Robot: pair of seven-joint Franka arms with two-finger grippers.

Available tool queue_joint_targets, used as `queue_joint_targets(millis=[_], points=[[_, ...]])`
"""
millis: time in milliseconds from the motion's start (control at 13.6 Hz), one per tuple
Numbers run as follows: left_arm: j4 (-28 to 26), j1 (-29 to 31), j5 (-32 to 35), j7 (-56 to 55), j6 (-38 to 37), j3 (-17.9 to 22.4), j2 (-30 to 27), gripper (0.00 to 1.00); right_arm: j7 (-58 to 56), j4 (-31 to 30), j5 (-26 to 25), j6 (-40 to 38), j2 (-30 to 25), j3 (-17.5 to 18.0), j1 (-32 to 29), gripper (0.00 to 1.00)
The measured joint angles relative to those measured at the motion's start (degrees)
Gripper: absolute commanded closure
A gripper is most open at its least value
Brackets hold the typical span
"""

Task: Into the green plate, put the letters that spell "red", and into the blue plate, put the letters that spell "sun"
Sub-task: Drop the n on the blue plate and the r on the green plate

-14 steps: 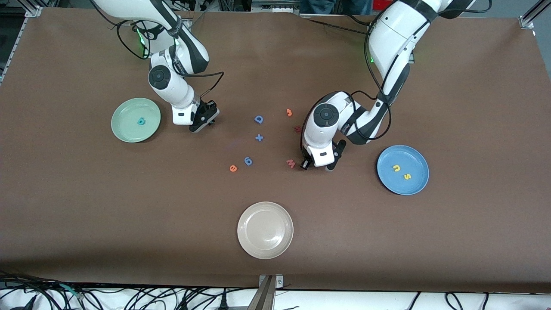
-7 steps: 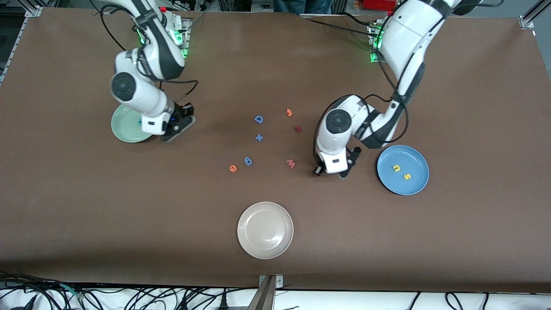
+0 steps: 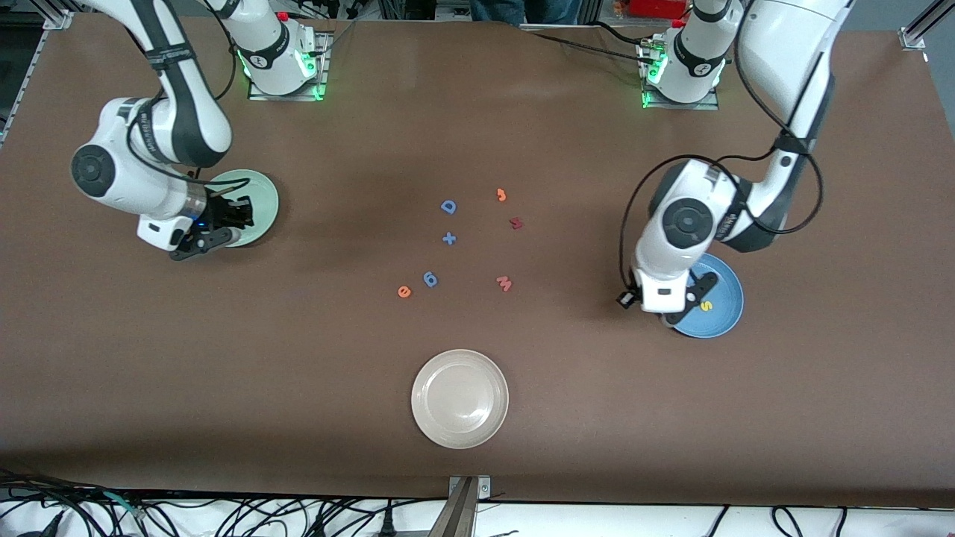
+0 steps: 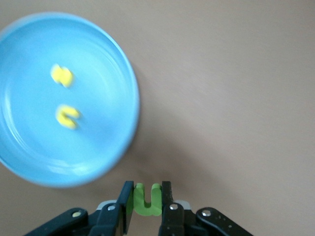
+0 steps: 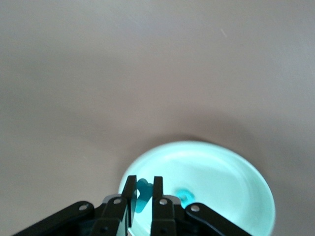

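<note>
My left gripper [image 4: 147,185] is shut on the green n [image 4: 147,200] and hangs just beside the rim of the blue plate [image 4: 29,132]. A yellow u [image 4: 61,75] and a yellow s [image 4: 67,117] lie in that plate. My right gripper [image 5: 142,180] is shut on the teal r [image 5: 143,192] over the edge of the green plate [image 5: 221,177], where the teal d [image 5: 185,196] lies. In the front view the right gripper [image 3: 240,216] overlaps the green plate [image 3: 265,198] and the left gripper [image 3: 675,319] overlaps the blue plate [image 3: 727,287]. The orange e [image 3: 404,291] lies mid-table.
Mid-table lie a blue D [image 3: 448,206], a blue plus [image 3: 448,239], a blue 6-shaped piece [image 3: 430,279], a pink w [image 3: 504,283], an orange hooked piece [image 3: 501,195] and a dark red piece [image 3: 515,223]. An off-white plate [image 3: 459,398] sits nearer the front camera.
Both arms swung outward from mid-table: the right gripper carried the r to the green plate's edge, and the left gripper carried the n to the blue plate's edge. Both stayed shut.
</note>
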Motion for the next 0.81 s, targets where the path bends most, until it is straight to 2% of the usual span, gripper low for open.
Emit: queue_joint_targets(millis=[73,147,220,294,367,441,514,588,661,735,808], points=[[-0.73,1.97,0.0,4.34,0.06,0.04,0.01,0.88,0.02,-0.16,-0.01,-1.13,0.53,-1.67,0.0,0.93],[-1.29,3.77,0.0,8.35,0.12,0.07,0.01,0.88,0.02,-0.34,-0.03,-2.01,1.26,-3.42,0.01,0.86],[-1.61,5.44,0.0,12.3,0.14,0.08,0.0,0.86,0.02,-0.55,-0.07,-2.48,2.33,-5.42,0.01,0.87],[-1.84,6.68,0.0,15.48,0.16,0.08,0.01,0.65,-0.01,-0.74,-0.12,-2.55,3.69,-7.33,-0.04,0.88],[-2.01,7.59,0.0,17.83,0.19,0.08,0.01,0.27,-0.11,-0.79,-0.14,-2.43,5.26,-8.89,-0.11,0.88],[-2.08,8.12,0.0,19.62,0.2,0.07,0.01,0.0,-0.19,-0.79,-0.14,-2.08,6.75,-9.77,-0.21,0.88],[-2.08,8.39,0.0,21.47,0.22,0.06,0.01,0.0,-0.19,-0.79,-0.14,-1.52,8.02,-10.03,-0.27,0.88],[-2.08,8.55,0.0,23.33,0.27,0.06,0.0,0.0,-0.19,-0.77,-0.14,-0.89,9.14,-10.02,-0.23,0.83],[-2.07,8.63,0.0,24.56,0.37,0.06,0.0,0.0,-0.19,-0.76,-0.14,-0.58,9.81,-10.01,-0.15,0.64],[-2.02,8.67,0.0,25.19,0.45,0.05,-0.02,0.0,-0.19,-0.75,-0.14,-0.51,10.08,-10.0,-0.1,0.4],[-1.91,8.7,0.0,25.55,0.53,0.05,-0.07,0.0,-0.17,-0.74,-0.14,-0.51,10.1,-10.0,-0.07,0.28]])
